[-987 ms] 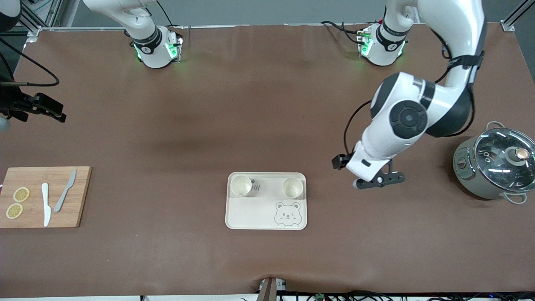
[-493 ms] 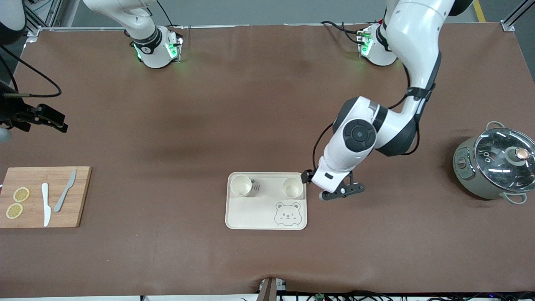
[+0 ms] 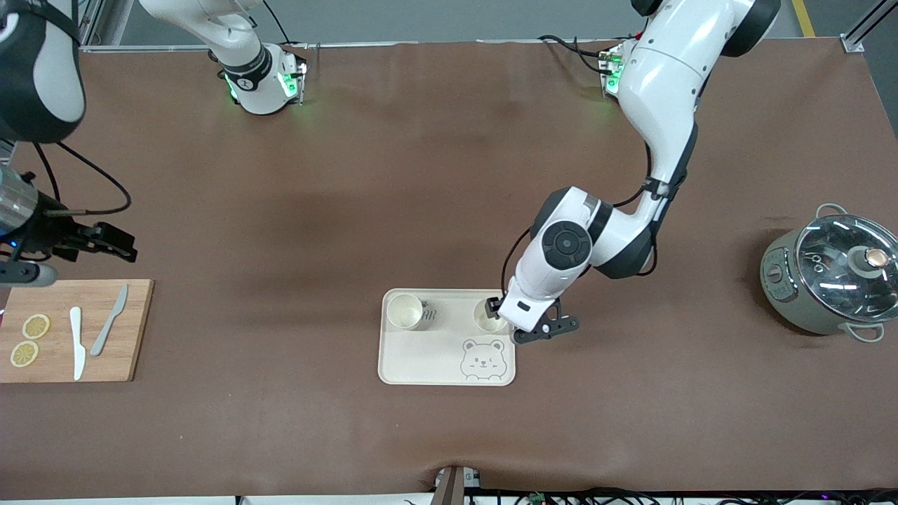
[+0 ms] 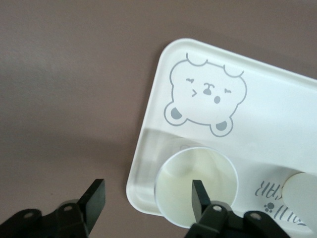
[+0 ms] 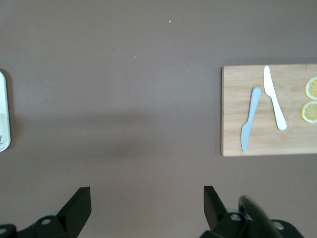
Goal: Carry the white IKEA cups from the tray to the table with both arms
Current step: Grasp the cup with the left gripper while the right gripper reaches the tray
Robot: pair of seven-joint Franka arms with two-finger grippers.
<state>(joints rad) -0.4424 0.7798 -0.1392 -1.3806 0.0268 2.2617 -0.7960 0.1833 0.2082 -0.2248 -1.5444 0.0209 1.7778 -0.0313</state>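
Two white IKEA cups stand upright on the cream bear tray (image 3: 435, 358), along its edge farther from the front camera. One cup (image 3: 405, 311) is toward the right arm's end. The other cup (image 3: 485, 317) is toward the left arm's end, partly under my left gripper (image 3: 523, 324). In the left wrist view this cup (image 4: 173, 193) lies below my open left gripper (image 4: 147, 196), with one finger (image 4: 198, 193) over its mouth and the other finger over bare table off the tray's corner. My right gripper (image 3: 112, 242) hangs open over the table beside the cutting board, holding nothing (image 5: 147, 198).
A bamboo cutting board (image 3: 77, 330) with a white knife (image 3: 76, 341), a grey knife (image 3: 109, 328) and lemon slices (image 3: 29, 340) lies at the right arm's end. A grey pot with a glass lid (image 3: 831, 273) stands at the left arm's end.
My left arm has swung from beside the pot to the tray's end, over the cup there, its fingers narrowing a little. The right gripper has drifted toward the cutting board.
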